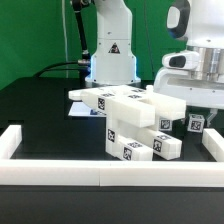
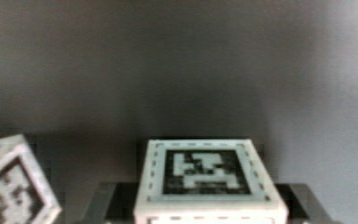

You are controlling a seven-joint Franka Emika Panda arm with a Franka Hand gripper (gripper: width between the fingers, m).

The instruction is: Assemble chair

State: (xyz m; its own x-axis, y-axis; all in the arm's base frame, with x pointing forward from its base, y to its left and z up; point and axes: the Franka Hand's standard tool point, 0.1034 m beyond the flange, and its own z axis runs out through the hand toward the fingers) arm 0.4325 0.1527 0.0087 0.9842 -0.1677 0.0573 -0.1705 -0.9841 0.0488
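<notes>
Several chunky white chair parts (image 1: 135, 120) with black-and-white tags are joined into a partly built chair mid-table. My gripper (image 1: 193, 110) hangs at the exterior view's right of the partly built chair, down near the table. In the wrist view my gripper (image 2: 204, 202) has a small white tagged block (image 2: 202, 170) between its dark fingers (image 2: 123, 198), which press against both of its sides. That block (image 1: 196, 124) shows just under the hand in the exterior view. The edge of another tagged part (image 2: 12, 182) shows beside it.
Long white border rails run along the front (image 1: 100, 172), the exterior view's left (image 1: 12, 140) and right (image 1: 212, 148). The arm's white base (image 1: 112, 50) stands behind the partly built chair, with cables at the back. The table top is black.
</notes>
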